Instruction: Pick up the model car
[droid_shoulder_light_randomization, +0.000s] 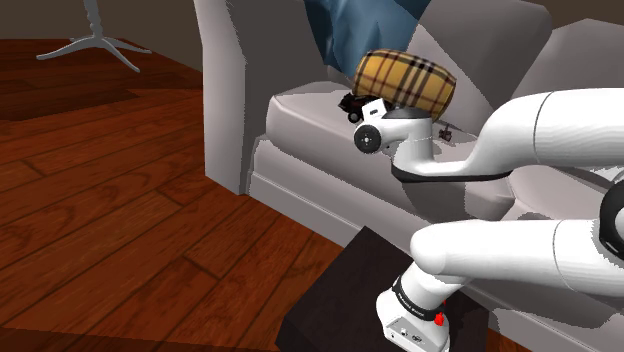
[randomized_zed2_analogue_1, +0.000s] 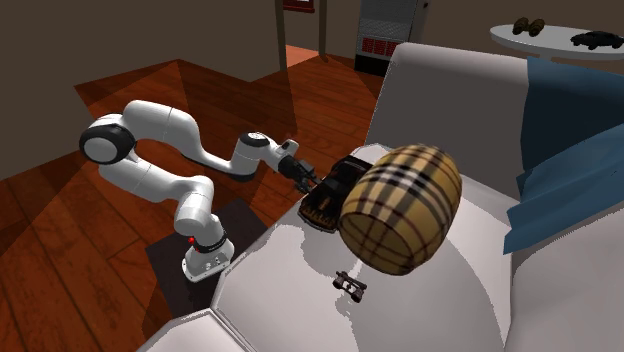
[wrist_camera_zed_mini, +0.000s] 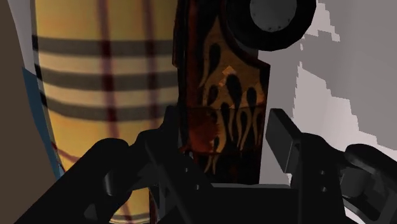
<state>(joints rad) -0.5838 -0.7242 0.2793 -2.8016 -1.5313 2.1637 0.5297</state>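
Observation:
The model car (wrist_camera_zed_mini: 222, 95) is dark with orange flame markings and a black wheel (wrist_camera_zed_mini: 273, 22). It lies on the grey sofa seat (droid_shoulder_light_randomization: 310, 120), pressed against a tan plaid roll pillow (droid_shoulder_light_randomization: 405, 78). My gripper (wrist_camera_zed_mini: 222, 137) is open around the car, one black finger on each side of its body. From the second exterior view the gripper (randomized_zed2_analogue_1: 305, 180) reaches in over the sofa's front edge to the car (randomized_zed2_analogue_1: 328, 195), beside the pillow (randomized_zed2_analogue_1: 400, 205). In the shoulder view the car (droid_shoulder_light_randomization: 350, 101) peeks out just past the white wrist.
A small dark object (randomized_zed2_analogue_1: 350, 285) lies on the seat nearer the sofa's front. A blue cushion (randomized_zed2_analogue_1: 560, 150) leans on the backrest. A round white table (randomized_zed2_analogue_1: 550, 45) stands behind the sofa. The sofa arm (droid_shoulder_light_randomization: 225, 90) rises to the shoulder view's left, above wooden floor (droid_shoulder_light_randomization: 120, 220).

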